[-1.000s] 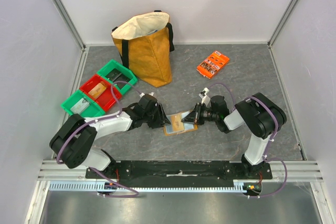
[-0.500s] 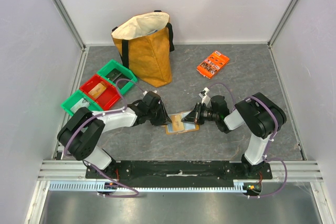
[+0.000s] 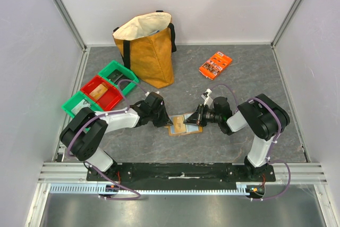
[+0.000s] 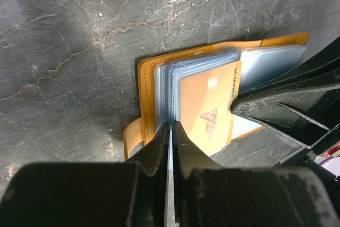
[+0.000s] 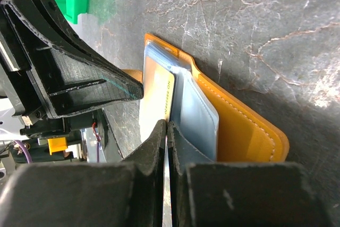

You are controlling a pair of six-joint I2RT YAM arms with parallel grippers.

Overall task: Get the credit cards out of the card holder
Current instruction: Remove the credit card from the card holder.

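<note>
Left gripper (image 4: 171,130) has closed in, pinching the holder's (image 4: 144,94) pocket edge; right gripper (image 5: 166,127) clamps the card's (image 5: 155,91) end, holder lying open between them.

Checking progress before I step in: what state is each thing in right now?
card holder: open, lying flat
card: still inside card holder
left gripper: jaws shut on card holder pocket
right gripper: jaws shut on card holder pocket
tote bag: upright, mouth open
</note>
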